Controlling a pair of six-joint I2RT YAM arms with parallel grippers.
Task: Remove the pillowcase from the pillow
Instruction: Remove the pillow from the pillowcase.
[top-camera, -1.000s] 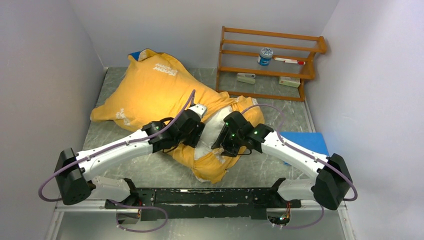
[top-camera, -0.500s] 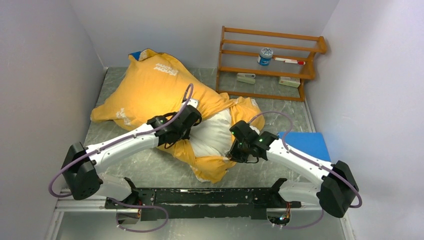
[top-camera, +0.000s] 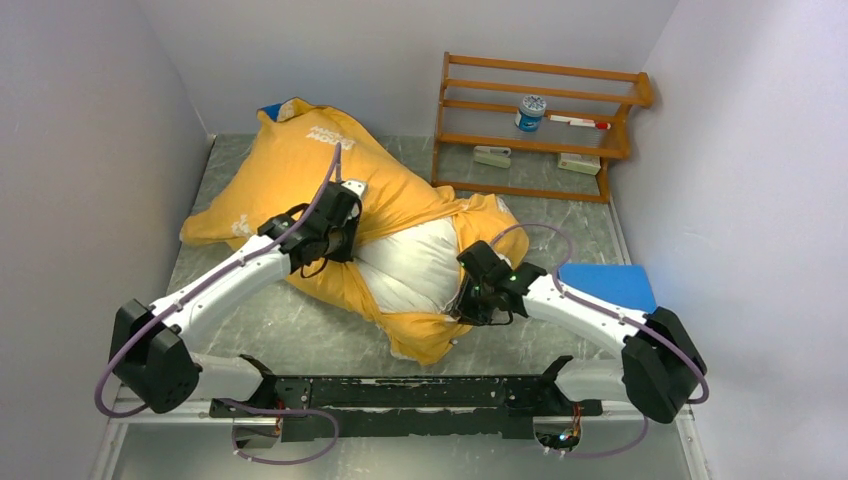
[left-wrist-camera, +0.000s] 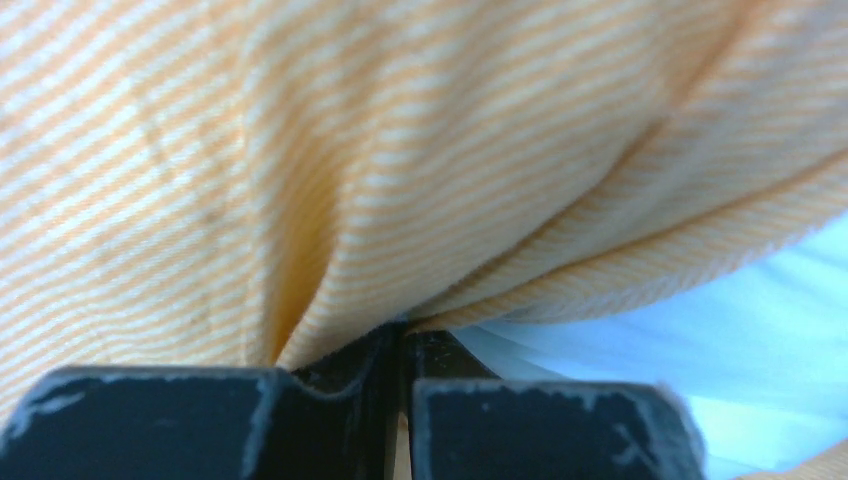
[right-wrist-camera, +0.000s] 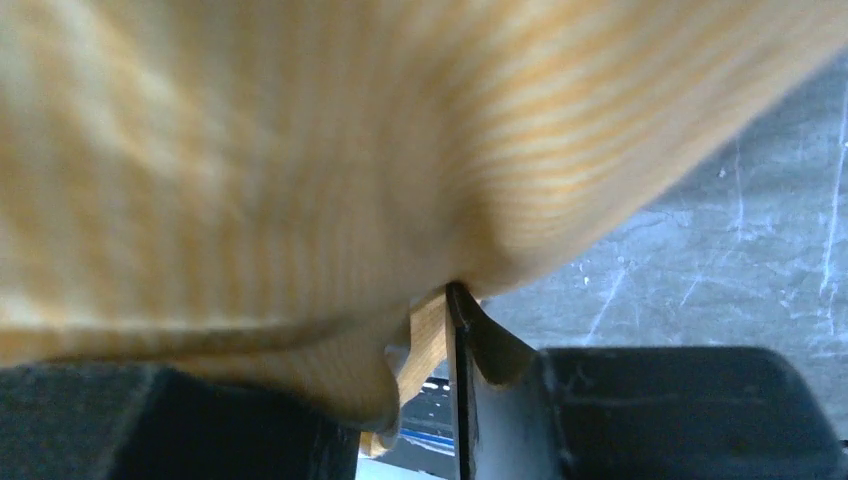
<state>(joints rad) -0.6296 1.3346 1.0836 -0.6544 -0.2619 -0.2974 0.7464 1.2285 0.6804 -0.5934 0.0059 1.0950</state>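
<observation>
The pillowcase lies on the surface, its mouth stretched open around the bared pillow. Left tool pinches its edge; right tool is partly open. Peeling looks underway; next, both edges likely need dragging farther back, evenly.

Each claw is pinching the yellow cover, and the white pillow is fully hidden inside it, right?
Not fully hidden: the top view shows the white pillow bared between the arms. Only the left gripper pinches the yellow pillowcase; the right gripper is partly open.
</observation>
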